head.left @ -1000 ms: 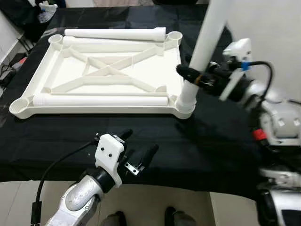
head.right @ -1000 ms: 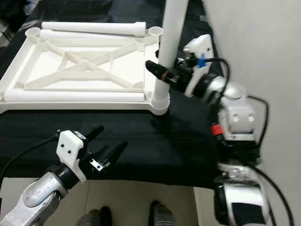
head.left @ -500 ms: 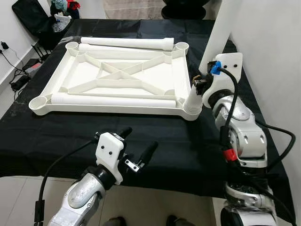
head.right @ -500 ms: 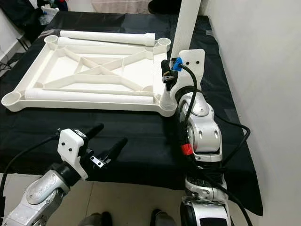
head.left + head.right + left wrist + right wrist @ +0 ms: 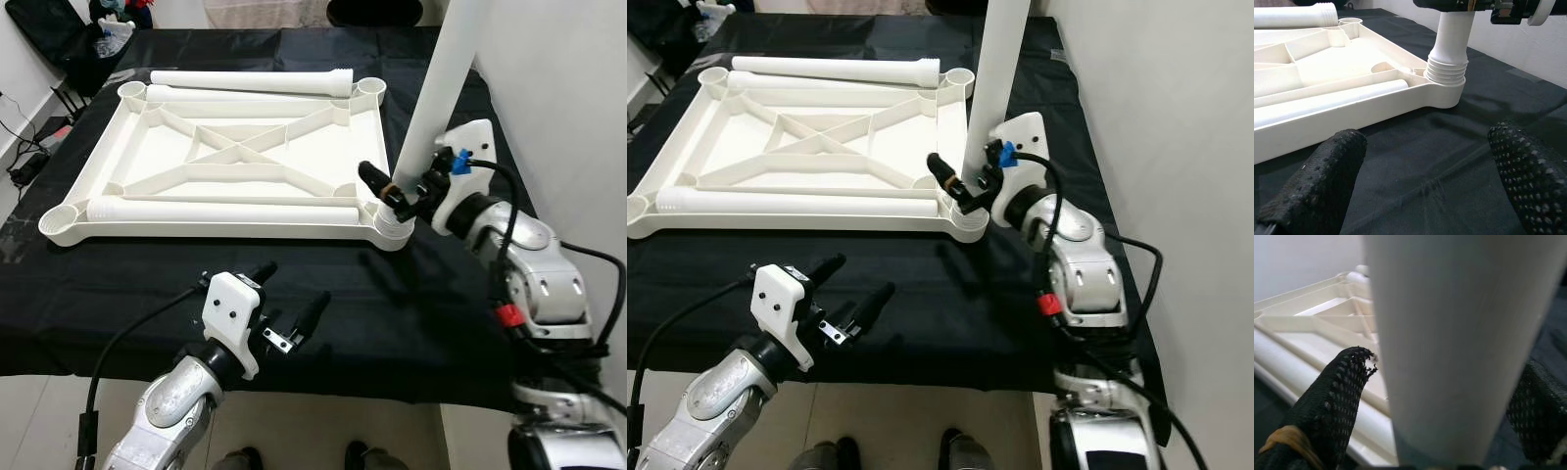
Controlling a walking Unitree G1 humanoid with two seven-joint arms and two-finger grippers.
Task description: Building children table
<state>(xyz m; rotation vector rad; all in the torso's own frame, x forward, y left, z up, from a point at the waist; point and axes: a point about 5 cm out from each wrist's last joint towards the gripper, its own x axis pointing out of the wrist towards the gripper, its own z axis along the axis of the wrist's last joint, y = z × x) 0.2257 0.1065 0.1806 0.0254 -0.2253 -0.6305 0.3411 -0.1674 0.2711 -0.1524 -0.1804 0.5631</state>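
Since half second ago right arm swung outward, fingers now reaching in from right of leg; camera also shifted.

Left gripper (image 5: 284,304) nearest, off tabletop's near edge, fingers spread, holding nothing.

Tabletop (image 5: 167,157) inverted on black cloth (image 5: 421,294).

Right gripper (image 5: 390,194) open around upright leg (image 5: 431,108) just above threaded base, seated in tabletop's near right corner socket (image 5: 392,233).

Three loose legs (image 5: 225,211) lie on tabletop, one near side and two far side.

Risk: open grip, tall leg; slight tilt could cross-thread or lift corner.

Plain indoor rm, maybe home: white walls (image 5: 549,88), black-draped table (image 5: 431,323), tiled floor (image 5: 39,431).
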